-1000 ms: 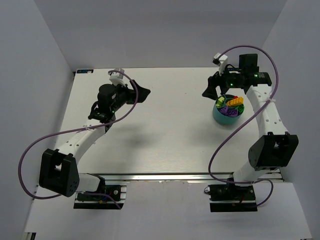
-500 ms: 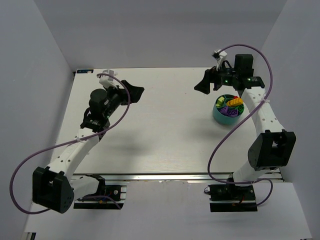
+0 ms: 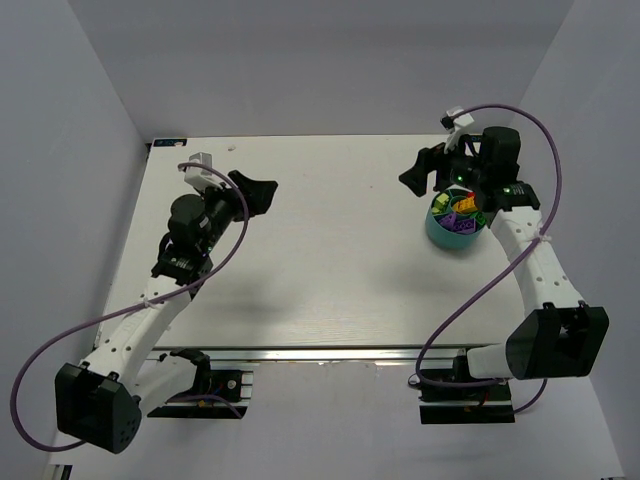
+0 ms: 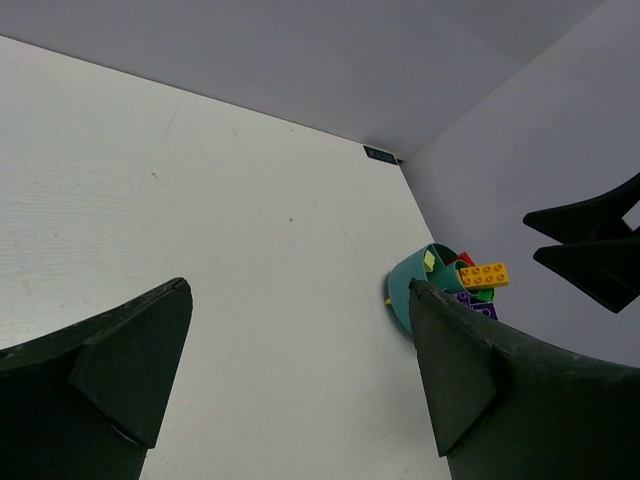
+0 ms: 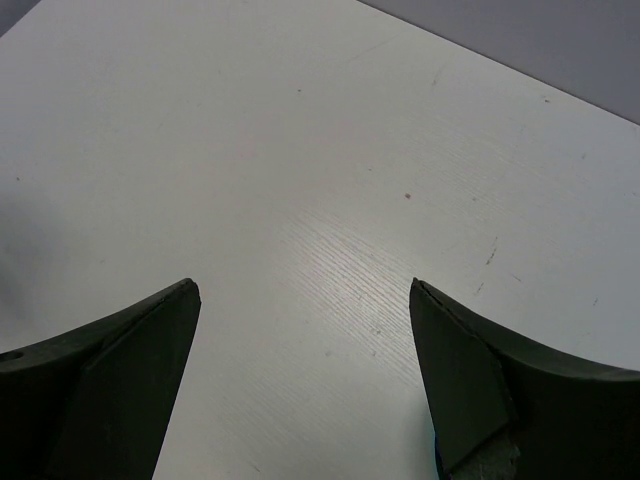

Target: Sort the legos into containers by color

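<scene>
Legos [image 3: 462,210] lie heaped, colours mixed, in the teal bowl [image 3: 445,240]; left gripper [image 3: 258,192] and right gripper [image 3: 414,170] both gape wide, empty; a careless dig by the right could tip it.

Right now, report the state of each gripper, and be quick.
Left gripper: open, holding nothing.
Right gripper: open, holding nothing.
</scene>
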